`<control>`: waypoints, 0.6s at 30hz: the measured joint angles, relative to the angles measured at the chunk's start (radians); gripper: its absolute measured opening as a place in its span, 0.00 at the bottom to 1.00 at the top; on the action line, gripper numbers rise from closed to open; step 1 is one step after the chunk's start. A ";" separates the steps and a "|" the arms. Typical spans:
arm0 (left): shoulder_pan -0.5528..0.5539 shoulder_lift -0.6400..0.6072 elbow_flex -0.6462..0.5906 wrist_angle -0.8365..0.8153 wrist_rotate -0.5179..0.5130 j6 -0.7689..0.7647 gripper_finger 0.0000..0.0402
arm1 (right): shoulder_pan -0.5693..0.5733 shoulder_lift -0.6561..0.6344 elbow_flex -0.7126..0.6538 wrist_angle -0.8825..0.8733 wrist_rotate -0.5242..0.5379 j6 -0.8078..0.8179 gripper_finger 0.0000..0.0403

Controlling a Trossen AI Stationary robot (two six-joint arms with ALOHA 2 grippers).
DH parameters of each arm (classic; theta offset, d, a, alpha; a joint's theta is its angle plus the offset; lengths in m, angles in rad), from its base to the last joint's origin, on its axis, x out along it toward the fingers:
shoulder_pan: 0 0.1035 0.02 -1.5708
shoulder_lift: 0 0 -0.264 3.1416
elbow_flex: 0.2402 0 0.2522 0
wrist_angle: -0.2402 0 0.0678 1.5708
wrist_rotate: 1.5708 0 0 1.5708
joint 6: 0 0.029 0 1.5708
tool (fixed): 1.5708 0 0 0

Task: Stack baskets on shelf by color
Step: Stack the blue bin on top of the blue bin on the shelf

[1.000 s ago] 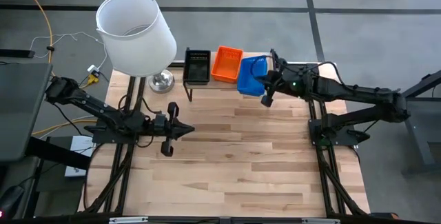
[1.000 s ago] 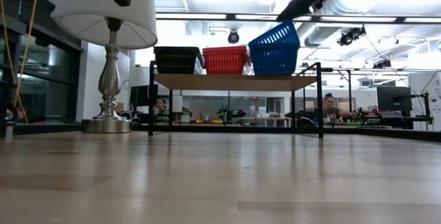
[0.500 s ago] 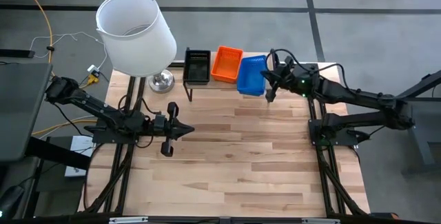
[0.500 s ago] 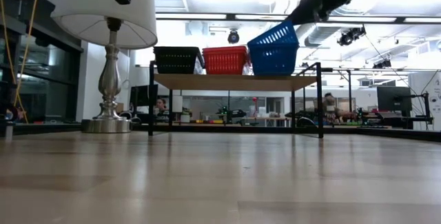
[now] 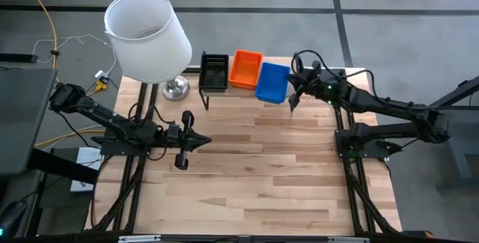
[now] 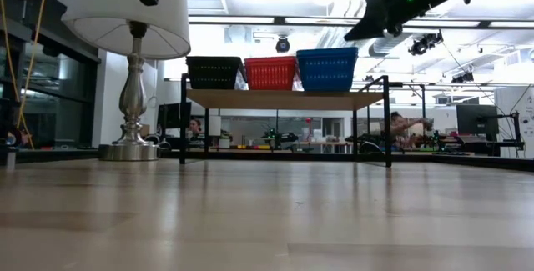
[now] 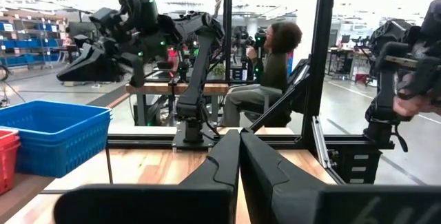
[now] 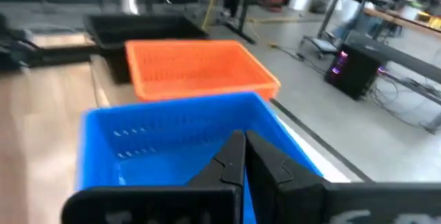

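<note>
Baskets [image 5: 243, 73] black, orange, blue on shelf [image 6: 279, 98], lamp [image 5: 148, 37] beside; both tools closed, empty.

White-shaded lamp [image 5: 147, 37] with silver base [image 5: 176, 88] at table's [image 5: 254, 176] far left corner; seated person [image 7: 270, 62] in room beyond.
</note>
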 joint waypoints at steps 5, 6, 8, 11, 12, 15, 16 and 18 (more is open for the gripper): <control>0.000 0.000 0.000 -0.004 0.000 0.001 0.00 | 0.083 -0.010 0.000 0.013 -0.152 0.009 0.00; 0.000 0.000 0.000 -0.004 0.000 0.005 0.00 | 0.114 -0.008 0.000 0.014 -0.173 0.011 0.00; 0.000 0.000 0.000 -0.004 0.000 0.020 0.00 | 0.184 0.002 0.001 0.013 -0.181 0.010 0.00; 0.000 0.000 0.000 -0.003 -0.001 0.024 0.00 | 0.295 0.030 0.001 0.012 -0.134 0.011 0.00; 0.000 0.000 0.000 -0.003 -0.004 0.024 0.00 | 0.328 0.044 0.001 0.011 -0.102 0.015 0.00; 0.000 0.000 0.000 -0.003 -0.023 0.024 0.00 | 0.399 0.098 0.001 -0.020 0.019 0.030 0.00; 0.000 0.000 0.000 -0.003 -0.027 0.024 0.00 | 0.413 0.118 0.001 -0.030 0.059 0.038 0.00; 0.000 0.000 0.000 -0.003 -0.027 0.022 0.00 | 0.428 0.158 0.001 -0.031 0.131 0.059 0.00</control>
